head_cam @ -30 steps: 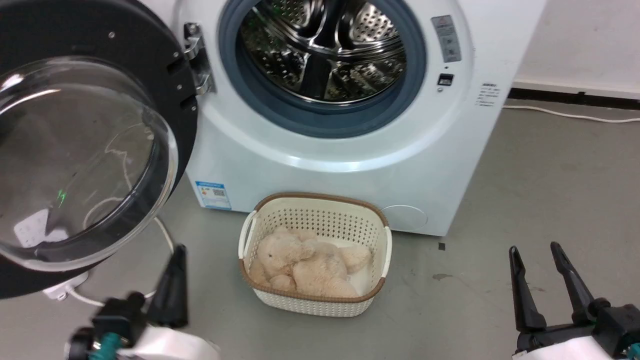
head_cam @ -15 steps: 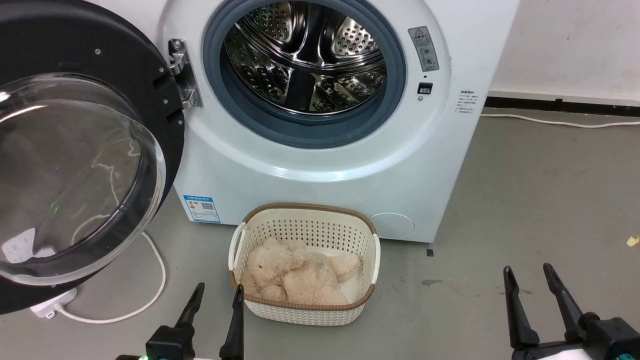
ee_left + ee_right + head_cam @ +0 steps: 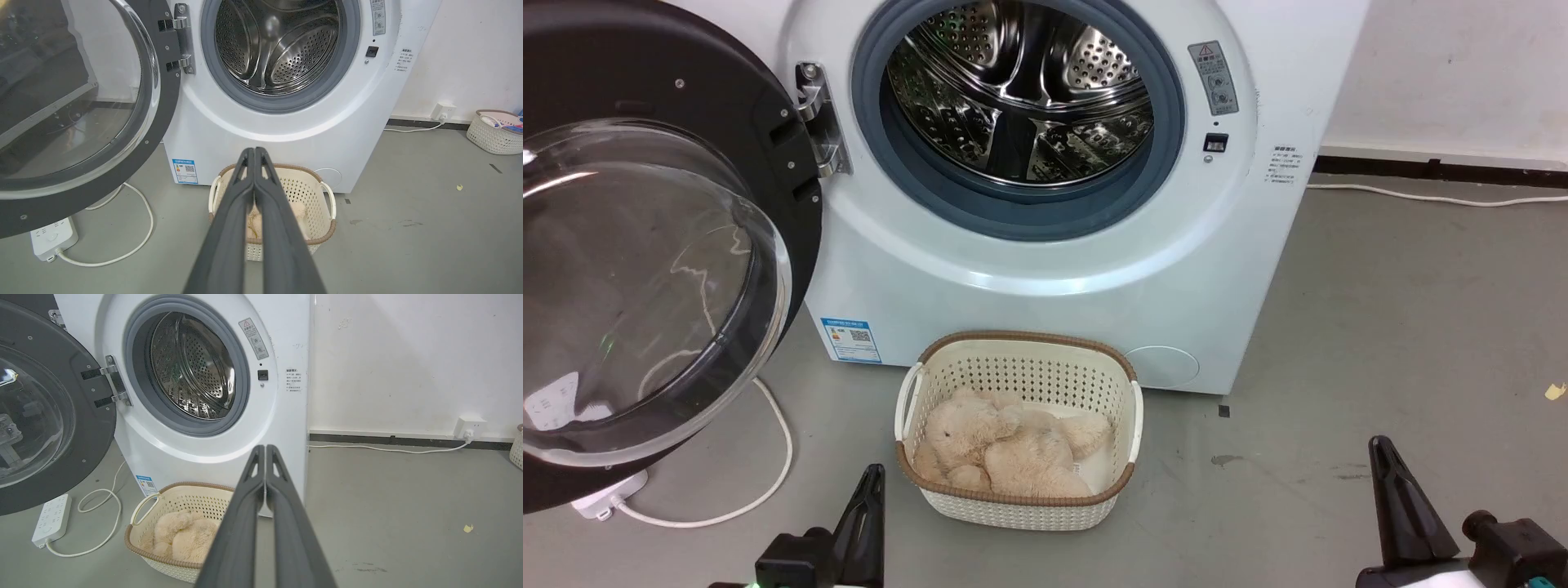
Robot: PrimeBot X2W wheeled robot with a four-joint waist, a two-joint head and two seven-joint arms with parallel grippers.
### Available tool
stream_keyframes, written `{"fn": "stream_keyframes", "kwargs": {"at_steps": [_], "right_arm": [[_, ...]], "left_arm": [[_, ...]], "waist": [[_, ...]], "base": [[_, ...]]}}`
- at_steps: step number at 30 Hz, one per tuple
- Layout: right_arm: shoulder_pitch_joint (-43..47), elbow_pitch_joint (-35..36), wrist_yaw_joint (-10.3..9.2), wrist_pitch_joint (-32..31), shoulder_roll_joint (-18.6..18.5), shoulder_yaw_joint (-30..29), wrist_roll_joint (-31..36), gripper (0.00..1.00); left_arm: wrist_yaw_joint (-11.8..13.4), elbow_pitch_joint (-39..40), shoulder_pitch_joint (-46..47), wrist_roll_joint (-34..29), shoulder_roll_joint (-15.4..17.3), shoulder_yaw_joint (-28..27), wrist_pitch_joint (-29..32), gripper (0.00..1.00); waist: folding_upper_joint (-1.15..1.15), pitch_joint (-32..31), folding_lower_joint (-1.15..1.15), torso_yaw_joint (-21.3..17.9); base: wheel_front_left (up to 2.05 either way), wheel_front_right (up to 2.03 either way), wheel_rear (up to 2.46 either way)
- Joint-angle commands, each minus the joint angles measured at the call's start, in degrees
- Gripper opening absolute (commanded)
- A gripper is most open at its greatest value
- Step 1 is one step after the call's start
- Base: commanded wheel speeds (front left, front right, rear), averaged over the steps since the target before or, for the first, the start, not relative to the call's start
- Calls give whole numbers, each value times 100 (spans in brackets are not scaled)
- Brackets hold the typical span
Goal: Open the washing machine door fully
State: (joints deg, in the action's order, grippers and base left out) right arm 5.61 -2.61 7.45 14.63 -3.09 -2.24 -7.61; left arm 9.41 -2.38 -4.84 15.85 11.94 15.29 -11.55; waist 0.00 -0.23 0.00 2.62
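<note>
Washing machine door point(image 3: 645, 269): big, round and black. It is swung wide open and hangs out at the left side of the washing machine point(image 3: 1045, 286).
Glass window point(image 3: 61, 102): a clear bowl in the middle of the door. It bulges out.
Hinge point(image 3: 821, 122): shiny metal. It joins the door to the white front, just left of the round hole.
Drum point(image 3: 1021, 90): shiny steel with lots of little holes. You can see right into it.
Seal point(image 3: 1029, 222): a grey ring all around the hole.
Sticker point(image 3: 851, 340): blue, low on the front, on the left.
Cap point(image 3: 1164, 366): round and white, low on the front, on the right.
Basket point(image 3: 1021, 336): cream with a brown rim. It sits on the floor point(image 3: 1380, 310) just in front of the machine, below the drum.
Toy point(image 3: 1005, 445): soft and tan. It lies inside the basket.
Power strip point(image 3: 53, 241): white, on the floor under the open door. A white cord point(image 3: 789, 445) curls away from it.
Left gripper point(image 3: 250, 150): its two dark fingers are pressed together with nothing between them. It is low down near the left side of the basket and touches nothing.
Right gripper point(image 3: 265, 447): its fingers are pressed together too, and it holds nothing. It is low on the right over bare floor, well apart from the machine.
</note>
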Motion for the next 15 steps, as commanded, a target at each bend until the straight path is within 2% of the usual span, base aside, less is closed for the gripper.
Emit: {"fn": "stream_keyframes", "kwargs": {"at_steps": [1,15], "right_arm": [[-15,7,0,-35,1,4,21,0],[-78,37,0,-199,3,29,106,0]], "left_arm": [[-26,6,14,-34,-20,-39,31,0],[-131,32,68,-213,-122,-211,160,0]], "waist": [[0,0,0,-3],[0,3,0,-33]], "base": [[0,0,0],[0,0,0]]}}
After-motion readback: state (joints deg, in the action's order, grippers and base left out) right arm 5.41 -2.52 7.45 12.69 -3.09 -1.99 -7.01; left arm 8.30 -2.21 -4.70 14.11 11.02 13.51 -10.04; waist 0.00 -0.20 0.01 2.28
